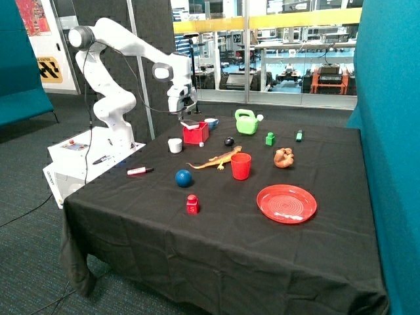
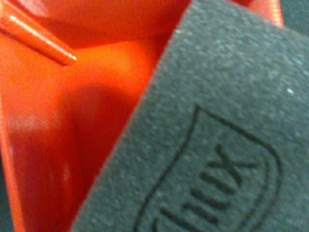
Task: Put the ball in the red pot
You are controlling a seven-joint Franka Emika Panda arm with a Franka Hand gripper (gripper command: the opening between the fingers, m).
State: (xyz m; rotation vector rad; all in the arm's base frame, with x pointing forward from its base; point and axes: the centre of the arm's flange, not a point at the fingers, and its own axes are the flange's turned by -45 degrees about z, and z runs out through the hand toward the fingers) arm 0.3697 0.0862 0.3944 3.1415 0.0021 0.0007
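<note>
Gripper (image 1: 186, 115) hung just above the red pot (image 1: 195, 134) at the table's far side, near the white cup (image 1: 174, 145); open or closed, couldn't tell. Wrist view was filled by the pot's red inside (image 2: 53, 145) and 1 grey foam pad (image 2: 217, 135) with embossed lettering. Ball (image 1: 183, 177) sat on the black cloth (image 1: 230, 249), well apart from the pot, between the red-and-white marker (image 1: 140, 170) and red cup (image 1: 241, 165). Not in pot.

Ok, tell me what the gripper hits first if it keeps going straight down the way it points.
Most likely the grey foam pad on the red pot: the gripper hangs right above it, and the wrist view is filled with the pad and the pot's red inside. The ball lies apart, nearer the table's front.
</note>
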